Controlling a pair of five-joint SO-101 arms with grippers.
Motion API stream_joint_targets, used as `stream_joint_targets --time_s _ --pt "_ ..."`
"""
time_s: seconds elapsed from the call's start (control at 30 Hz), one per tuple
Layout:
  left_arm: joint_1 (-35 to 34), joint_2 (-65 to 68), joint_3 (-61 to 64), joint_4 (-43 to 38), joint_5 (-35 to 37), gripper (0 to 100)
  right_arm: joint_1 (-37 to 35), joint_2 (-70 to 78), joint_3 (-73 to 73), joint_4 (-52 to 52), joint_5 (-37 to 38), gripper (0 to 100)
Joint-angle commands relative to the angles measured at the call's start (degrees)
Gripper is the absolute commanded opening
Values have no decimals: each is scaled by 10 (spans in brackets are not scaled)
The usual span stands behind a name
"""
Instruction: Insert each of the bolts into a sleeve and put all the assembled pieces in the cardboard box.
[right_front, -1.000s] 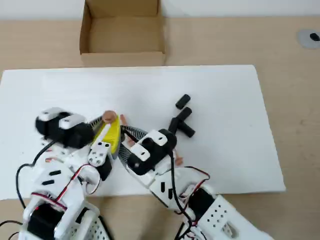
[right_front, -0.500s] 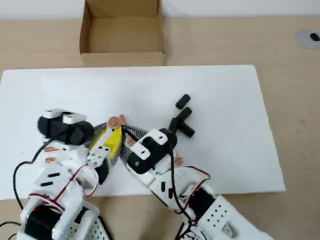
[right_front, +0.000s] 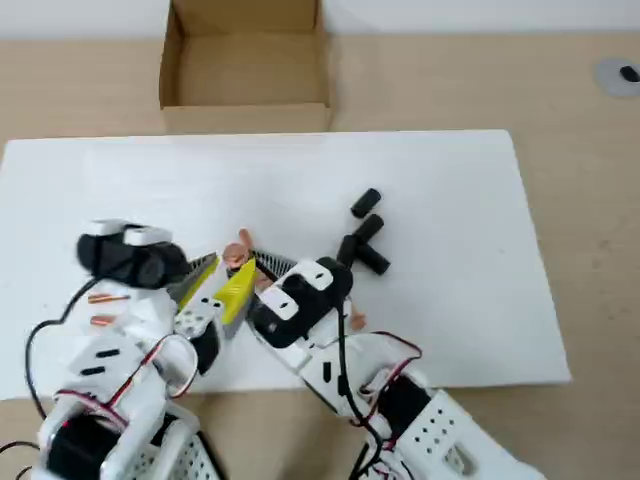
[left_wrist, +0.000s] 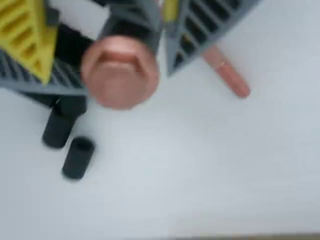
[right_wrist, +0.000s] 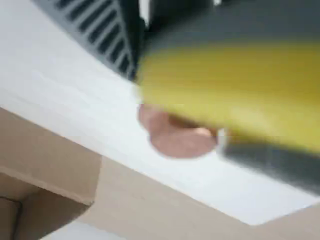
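Two pincers crowd together on the white-sheeted counter (right_front: 450, 300): the left pincer (right_front: 225, 268) is open around a copper round-headed bolt (left_wrist: 120, 72), the right pincer (right_front: 258, 270) cannot be judged, and black cylindrical sleeves (right_front: 368, 228) lie nearby.

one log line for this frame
left gripper: open around copper-coloured round-headed bolt | right gripper: tip-to-tip with left | black cylindrical sleeves: loose on white sheet
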Motion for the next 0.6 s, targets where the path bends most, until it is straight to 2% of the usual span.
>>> stream_joint_targets --time_s 0.0,0.2,0.33,0.47,0.57 --pt "-35 3 -71 18 27 169 30 -1 0 -3 34 9" --pt "-91 16 -160 40 29 169 67 0 -10 -2 81 9" --pt "-141 95 -228 25 33 169 98 10 -61 1 105 9" --pt "-245 238 -265 -31 36 169 129 110 -162 11 120 9" --pt "-283 334 -280 -55 41 169 166 240 -278 27 118 9"
